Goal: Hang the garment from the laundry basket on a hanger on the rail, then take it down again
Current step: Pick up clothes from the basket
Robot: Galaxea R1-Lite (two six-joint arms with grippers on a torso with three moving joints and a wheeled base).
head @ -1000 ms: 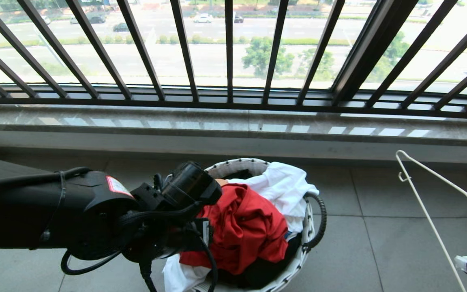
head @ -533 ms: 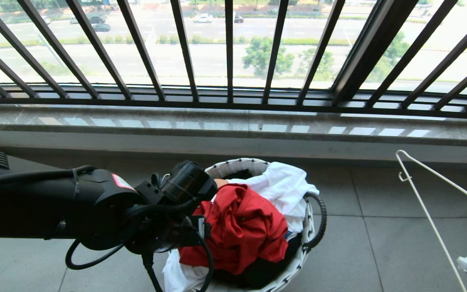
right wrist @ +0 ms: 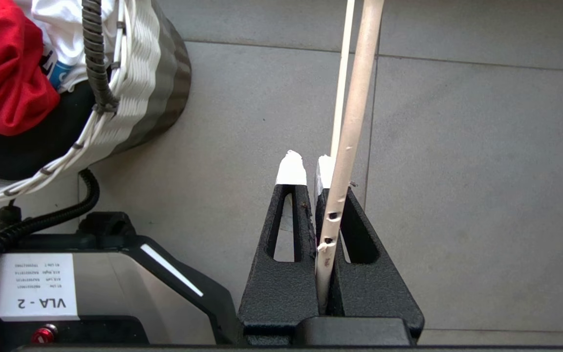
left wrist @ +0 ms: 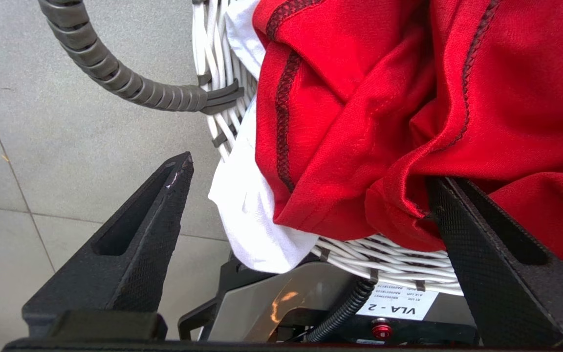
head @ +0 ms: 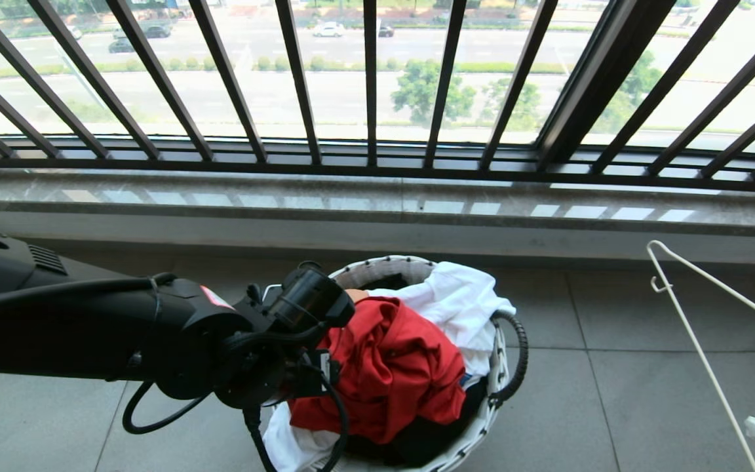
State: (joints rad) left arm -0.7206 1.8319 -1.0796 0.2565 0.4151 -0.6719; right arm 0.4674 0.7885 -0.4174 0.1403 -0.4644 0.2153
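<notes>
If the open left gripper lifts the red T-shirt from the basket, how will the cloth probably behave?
The red T-shirt lies crumpled in soft folds, so it will likely hang limp and unfold. It looks thin, probably light. It rests on the white garment, which may drag along over the laundry basket rim.

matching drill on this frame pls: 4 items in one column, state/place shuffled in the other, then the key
Items
1. left end effector
2. right end effector
3. red short-sleeved T-shirt
4. white garment

States
A. shut on the thin cream-white wire hanger
B. open, fingers spread at the rim of the small round white-rimmed laundry basket, one finger against red cloth
C. crumpled on top of the pile in the basket
D. draped over the basket's far rim, partly under red cloth

Pairs: 1-B, 2-A, 3-C, 4-D
</notes>
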